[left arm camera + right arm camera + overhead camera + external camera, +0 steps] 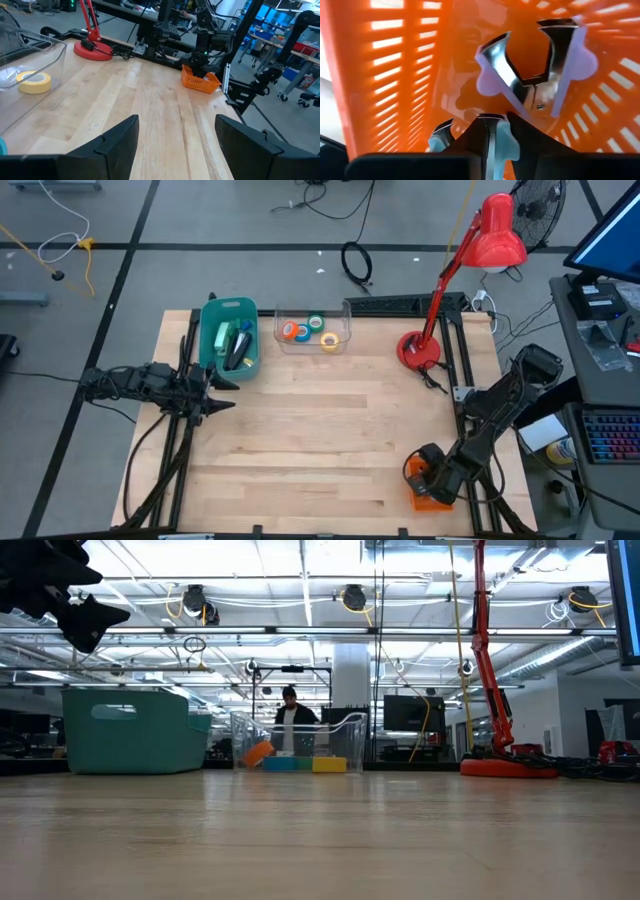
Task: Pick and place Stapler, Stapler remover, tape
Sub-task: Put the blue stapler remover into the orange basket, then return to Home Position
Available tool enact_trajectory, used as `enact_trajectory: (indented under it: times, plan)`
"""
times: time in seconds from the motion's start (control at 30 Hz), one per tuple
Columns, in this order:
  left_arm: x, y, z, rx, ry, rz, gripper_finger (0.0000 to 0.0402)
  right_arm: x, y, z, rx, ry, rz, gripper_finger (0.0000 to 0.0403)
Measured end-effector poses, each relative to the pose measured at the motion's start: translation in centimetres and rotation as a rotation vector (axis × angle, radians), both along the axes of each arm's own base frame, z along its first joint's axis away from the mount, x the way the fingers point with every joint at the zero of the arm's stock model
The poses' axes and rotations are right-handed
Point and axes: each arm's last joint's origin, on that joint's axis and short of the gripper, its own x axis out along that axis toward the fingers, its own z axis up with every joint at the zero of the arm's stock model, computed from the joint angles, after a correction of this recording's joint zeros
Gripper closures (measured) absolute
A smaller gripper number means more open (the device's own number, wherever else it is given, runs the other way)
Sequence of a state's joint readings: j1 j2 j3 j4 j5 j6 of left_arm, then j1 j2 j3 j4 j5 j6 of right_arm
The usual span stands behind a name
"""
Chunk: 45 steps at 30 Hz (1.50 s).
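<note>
I see a lavender staple remover [530, 75] inside the orange basket [395, 75], its 2 metal claws spread and pointing away from my gripper. My right gripper [492, 142] pinches another remover [501, 139] below it. The left gripper [175, 145] hangs open over the table [150, 100].

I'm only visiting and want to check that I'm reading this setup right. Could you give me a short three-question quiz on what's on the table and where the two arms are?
1. True or false: the left gripper hangs at the table's left side with its jaws open and nothing between them.
2. What is the right gripper reaching into? A: a cardboard box. B: a metal bucket. C: the orange basket.
3. Fill in: the yellow tape roll lies in the clear ___.
Key: 1 true; 2 C; 3 tray.
</note>
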<state>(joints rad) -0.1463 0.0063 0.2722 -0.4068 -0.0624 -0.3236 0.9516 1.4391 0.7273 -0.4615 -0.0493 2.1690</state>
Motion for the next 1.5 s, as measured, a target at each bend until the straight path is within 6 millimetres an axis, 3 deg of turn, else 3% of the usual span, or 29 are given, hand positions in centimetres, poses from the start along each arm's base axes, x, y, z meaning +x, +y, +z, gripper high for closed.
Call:
enact_trajectory:
  times: [0.4, 0.73, 1.1, 1.27, 1.5]
  plan:
    - [0.0, 0.0, 0.0, 0.001, 0.001, 0.0, 0.0135, 0.1, 0.2, 0.1, 0.014, -0.021, 0.004, 0.0325]
    - [0.0, 0.0, 0.0, 0.001, 0.001, -0.001, 0.0135, 0.4, 0.5, 0.6, 0.056, -0.088, 0.052, 0.0259]
    - [0.0, 0.0, 0.0, 0.007, 0.002, -0.004, 0.0135, -1.3, 0.1, 2.9, 0.118, -0.098, 0.01, 0.0267]
    - [0.0, -0.1, 0.0, 0.004, 0.003, -0.025, 0.0135, -2.0, -0.1, 4.3, 0.083, -0.283, -0.091, 0.0268]
    - [0.0, -0.1, 0.0, 0.002, 0.003, -0.028, 0.0135, -1.0, -1.2, 5.1, -0.206, -0.723, -0.243, 0.0283]
